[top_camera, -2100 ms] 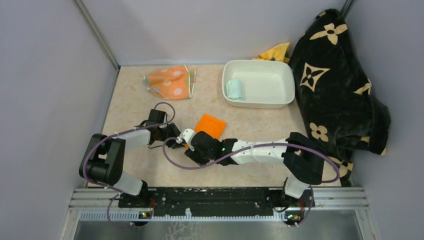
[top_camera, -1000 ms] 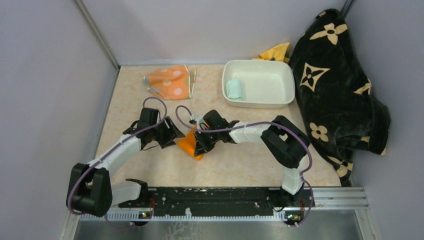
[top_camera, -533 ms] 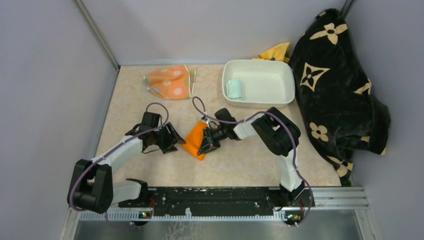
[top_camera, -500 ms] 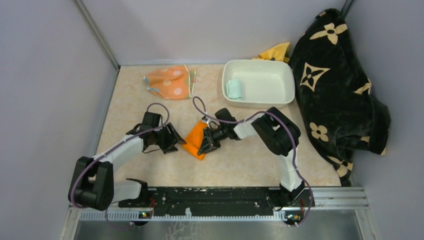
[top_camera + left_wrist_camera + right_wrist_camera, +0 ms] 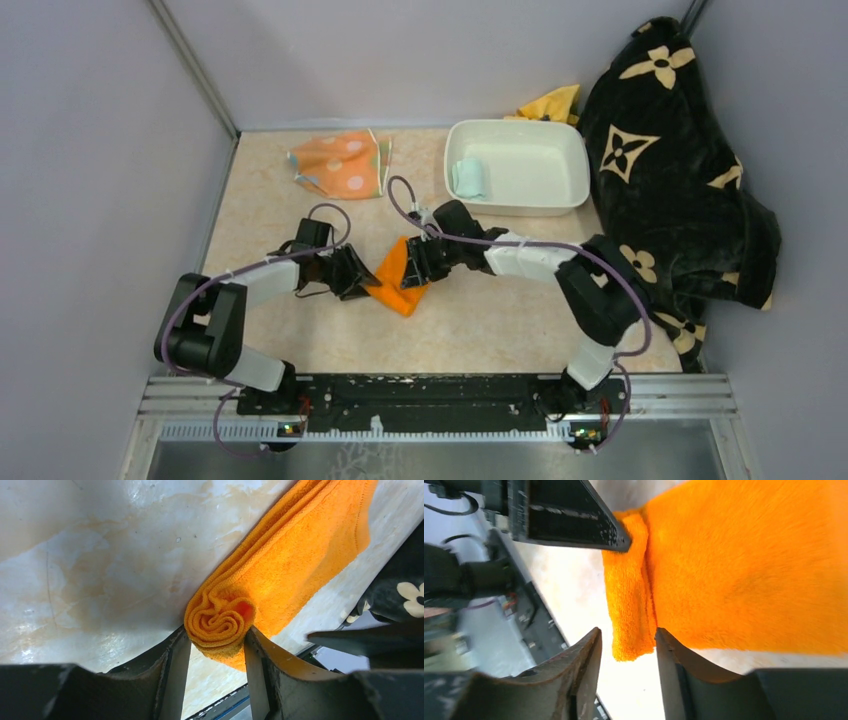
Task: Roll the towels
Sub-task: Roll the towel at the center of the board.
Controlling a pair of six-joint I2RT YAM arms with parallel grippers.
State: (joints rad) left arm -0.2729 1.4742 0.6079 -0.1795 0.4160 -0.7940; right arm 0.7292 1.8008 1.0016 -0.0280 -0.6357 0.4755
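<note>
The left gripper (image 5: 216, 632) is seen low over the table (image 5: 480, 330), near its middle. Its jaws are closed on the rolled end of the orange towel (image 5: 295, 560): the spiral of the roll is pressed between the two fingers (image 5: 172, 667), which are touching it on either side. Beyond the roll the rest of that towel is laid flat on the table in layers, with a stitched hem shown along one edge.

The right gripper (image 5: 628, 632) is brought against the same towel from the other side. Its jaws are held part-way apart, and a thick folded edge of the towel is found between them. A sliver of table is seen between that edge and one finger, so no grip is shown there. In the top view the two grippers are set facing each other, with the orange towel between them.

Farther back, toward the left, the dotted towel (image 5: 340, 165) is left crumpled and unrolled on the table, well apart from both arms. To the right of it a white tub (image 5: 520, 208) is stood, and the mint towel (image 5: 468, 178) is kept inside it at its left end as a small compact roll. Behind the tub a yellow cloth (image 5: 555, 103) is tucked against the back wall. At the far right a black blanket (image 5: 670, 170) with tan flowers is heaped against the side wall
</note>
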